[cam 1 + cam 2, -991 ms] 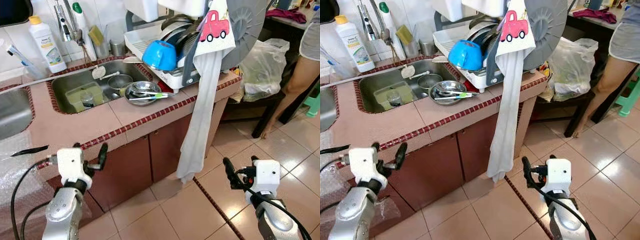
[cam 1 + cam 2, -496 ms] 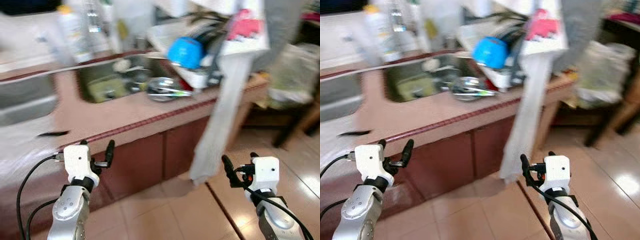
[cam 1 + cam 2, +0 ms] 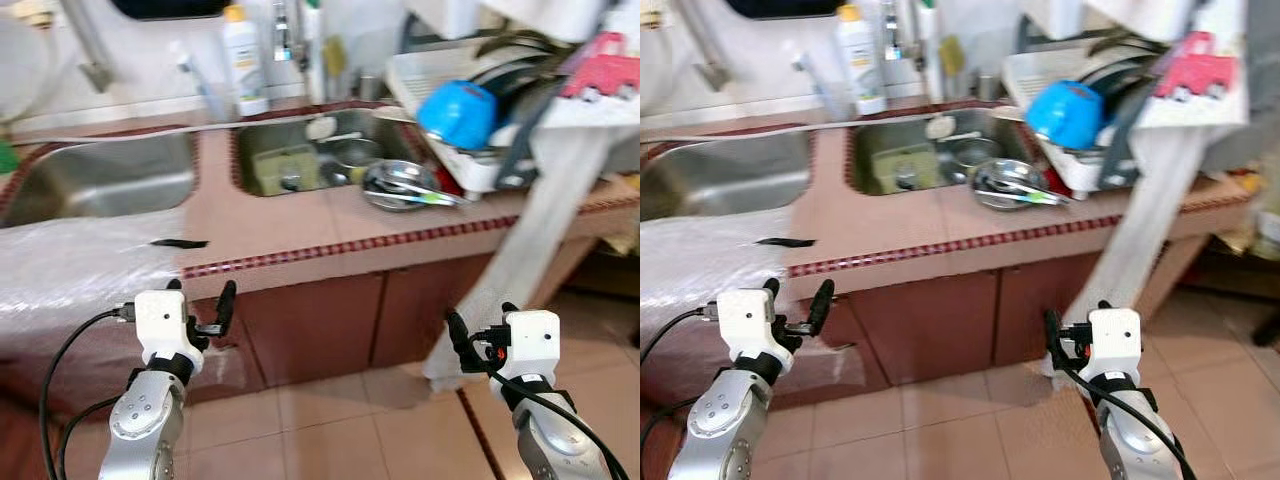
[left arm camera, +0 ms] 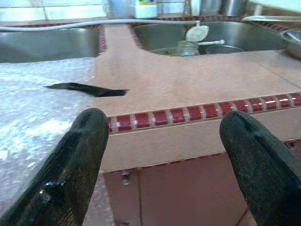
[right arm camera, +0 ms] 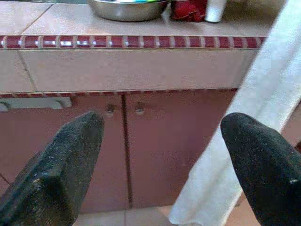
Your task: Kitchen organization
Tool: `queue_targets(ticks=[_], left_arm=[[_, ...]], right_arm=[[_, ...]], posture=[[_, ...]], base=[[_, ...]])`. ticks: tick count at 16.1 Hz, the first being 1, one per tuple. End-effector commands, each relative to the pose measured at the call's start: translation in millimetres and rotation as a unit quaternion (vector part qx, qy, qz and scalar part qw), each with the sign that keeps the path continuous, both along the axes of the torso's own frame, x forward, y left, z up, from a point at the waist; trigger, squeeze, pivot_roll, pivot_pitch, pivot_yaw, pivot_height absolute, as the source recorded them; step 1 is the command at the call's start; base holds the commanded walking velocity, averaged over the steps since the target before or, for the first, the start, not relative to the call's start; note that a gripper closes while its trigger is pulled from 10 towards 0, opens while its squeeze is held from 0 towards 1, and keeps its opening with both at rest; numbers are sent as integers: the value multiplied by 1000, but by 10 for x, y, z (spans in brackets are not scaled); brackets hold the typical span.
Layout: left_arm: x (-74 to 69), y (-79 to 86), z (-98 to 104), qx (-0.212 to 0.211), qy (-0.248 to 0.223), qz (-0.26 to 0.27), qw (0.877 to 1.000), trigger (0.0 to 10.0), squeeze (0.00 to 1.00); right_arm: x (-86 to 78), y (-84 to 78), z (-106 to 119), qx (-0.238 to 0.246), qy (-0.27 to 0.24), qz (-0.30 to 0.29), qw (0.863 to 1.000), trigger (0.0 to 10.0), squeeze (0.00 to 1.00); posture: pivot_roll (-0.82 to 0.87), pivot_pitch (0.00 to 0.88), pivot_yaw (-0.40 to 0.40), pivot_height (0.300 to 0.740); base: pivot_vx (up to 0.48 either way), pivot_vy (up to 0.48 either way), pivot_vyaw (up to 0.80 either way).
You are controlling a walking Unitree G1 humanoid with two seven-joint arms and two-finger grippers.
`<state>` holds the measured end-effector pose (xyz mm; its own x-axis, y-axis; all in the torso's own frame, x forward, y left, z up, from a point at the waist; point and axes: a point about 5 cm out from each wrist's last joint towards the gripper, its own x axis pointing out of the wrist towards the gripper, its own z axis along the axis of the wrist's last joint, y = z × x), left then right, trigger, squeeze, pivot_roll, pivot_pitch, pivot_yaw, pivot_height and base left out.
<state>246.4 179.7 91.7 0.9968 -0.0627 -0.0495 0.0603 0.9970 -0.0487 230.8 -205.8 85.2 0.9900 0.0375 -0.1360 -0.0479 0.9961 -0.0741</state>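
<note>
A steel bowl [image 3: 398, 186] with utensils sits on the bench [image 3: 300, 225] beside the right sink [image 3: 310, 160], next to a dish rack [image 3: 470, 90] holding a blue bowl [image 3: 457, 113]. A white towel [image 3: 525, 255] hangs from the rack past the cabinet doors [image 3: 330, 325]. Bubble wrap [image 3: 70, 265] covers the bench's left end, a black strip [image 3: 180, 243] at its edge. Left hand [image 3: 222, 305] and right hand [image 3: 462, 342] hover released, empty, below the bench edge.

Home kitchen. Pink tiled bench [image 3: 290, 225] with red trim, two steel sinks [image 3: 110, 180] set in, dirty dishes in the right sink [image 3: 320, 160]. Dish rack [image 3: 470, 90] loaded with plates and a blue bowl [image 3: 457, 112], detergent bottle [image 3: 241, 60] by the tap, brown cupboard doors [image 3: 320, 325] below, tiled floor [image 3: 330, 435].
</note>
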Motion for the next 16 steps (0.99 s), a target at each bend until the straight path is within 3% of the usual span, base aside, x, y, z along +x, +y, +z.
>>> queue_targets(ticks=[1, 4, 10, 16], left_arm=[[-10, 19, 13, 6, 2, 2, 1000, 10000, 0], [-10, 13, -6, -8, 7, 1, 1000, 10000, 0], [16, 43, 4, 7, 5, 4, 1000, 10000, 0], [7, 28, -46, -12, 31, -13, 999, 10000, 0]], right_arm=[[-2, 23, 47, 2, -6, 4, 1000, 10000, 0], [-4, 14, 45, 5, -5, 3, 1000, 10000, 0], [30, 10, 67, 11, -9, 1, 1000, 10000, 0], [64, 30, 112, 7, -21, 4, 1000, 10000, 0]], posture=[[3, 0, 74, 740], [2, 0, 73, 740], [2, 0, 73, 740], [4, 0, 74, 740]], base=[[0, 0, 800], [0, 0, 729], [0, 0, 0], [0, 0, 0]])
